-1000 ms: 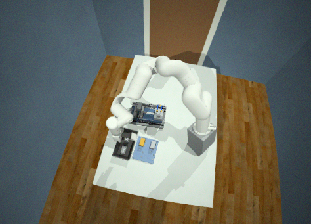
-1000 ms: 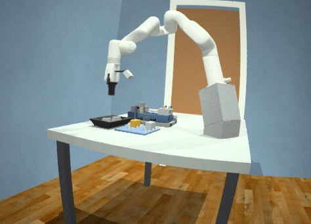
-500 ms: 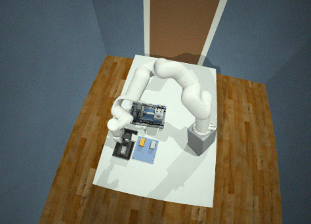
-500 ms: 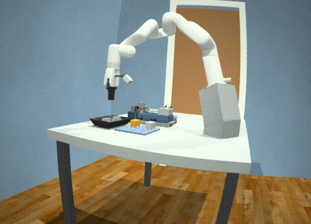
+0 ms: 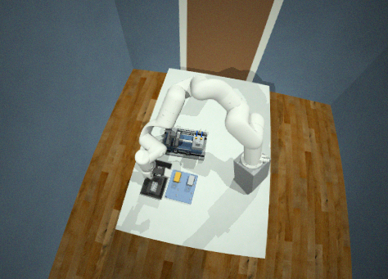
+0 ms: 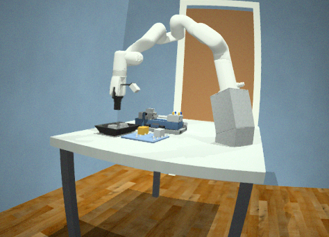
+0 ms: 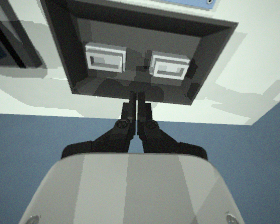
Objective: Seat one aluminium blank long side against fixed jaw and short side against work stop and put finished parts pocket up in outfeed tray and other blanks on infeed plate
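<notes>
White arm w/ black gripper (image 6: pixel 117 106), fingers together, holding nothing, hangs above black outfeed tray (image 6: pixel 104 129) nr left edge of white desk (image 6: pixel 194 156). Beside tray: blue infeed plate (image 6: pixel 133 137) w/ yellow brass blank (image 6: pixel 143 130) & grey aluminium blank (image 6: pixel 159 133). Blue vise (image 6: pixel 161 123) behind; grey pedestal (image 6: pixel 233 118) nr right edge.

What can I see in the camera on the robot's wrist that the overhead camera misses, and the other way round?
Only the wrist view shows the two dark fingers pressed together with nothing between them, and the rectangular pockets on top of the two grey finished parts. Only the overhead view shows the whole white arm, its grey pedestal, the whole blue vise, and the whole light blue infeed plate carrying a yellow brass blank and a pale aluminium blank. Both show the black outfeed tray on the white table.
</notes>
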You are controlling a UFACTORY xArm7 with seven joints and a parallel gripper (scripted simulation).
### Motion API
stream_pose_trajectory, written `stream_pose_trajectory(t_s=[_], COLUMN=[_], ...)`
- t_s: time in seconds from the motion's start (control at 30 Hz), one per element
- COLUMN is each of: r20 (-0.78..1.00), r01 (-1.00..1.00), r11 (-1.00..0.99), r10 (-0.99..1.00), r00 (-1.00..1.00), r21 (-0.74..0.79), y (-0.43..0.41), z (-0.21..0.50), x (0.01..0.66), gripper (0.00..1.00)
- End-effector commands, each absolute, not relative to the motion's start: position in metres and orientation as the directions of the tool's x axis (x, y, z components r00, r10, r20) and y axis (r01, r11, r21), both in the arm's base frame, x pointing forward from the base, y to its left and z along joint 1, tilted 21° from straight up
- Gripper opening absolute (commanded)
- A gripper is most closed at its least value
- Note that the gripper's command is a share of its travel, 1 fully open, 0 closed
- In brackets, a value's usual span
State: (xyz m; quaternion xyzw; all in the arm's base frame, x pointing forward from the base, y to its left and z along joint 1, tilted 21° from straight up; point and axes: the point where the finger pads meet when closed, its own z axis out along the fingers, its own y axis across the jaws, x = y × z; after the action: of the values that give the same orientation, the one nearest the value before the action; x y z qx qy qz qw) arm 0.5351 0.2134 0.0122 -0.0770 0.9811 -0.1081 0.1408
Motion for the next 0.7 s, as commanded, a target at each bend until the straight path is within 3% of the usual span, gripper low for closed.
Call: stream_pose_trajectory(t_s=[0.0,0.67], r20=[-0.264,-0.264], r01=[-0.121,-0.121], r11=[0.965,0.965], r10=[-0.183,-0.183], r00=[-0.947,-0.947], r21=[-0.232,-0.232], y=[0.2146,0.2141], z=[0.0108,0.0085], x=[0.5372,0.5379], gripper=[0.00,0.00])
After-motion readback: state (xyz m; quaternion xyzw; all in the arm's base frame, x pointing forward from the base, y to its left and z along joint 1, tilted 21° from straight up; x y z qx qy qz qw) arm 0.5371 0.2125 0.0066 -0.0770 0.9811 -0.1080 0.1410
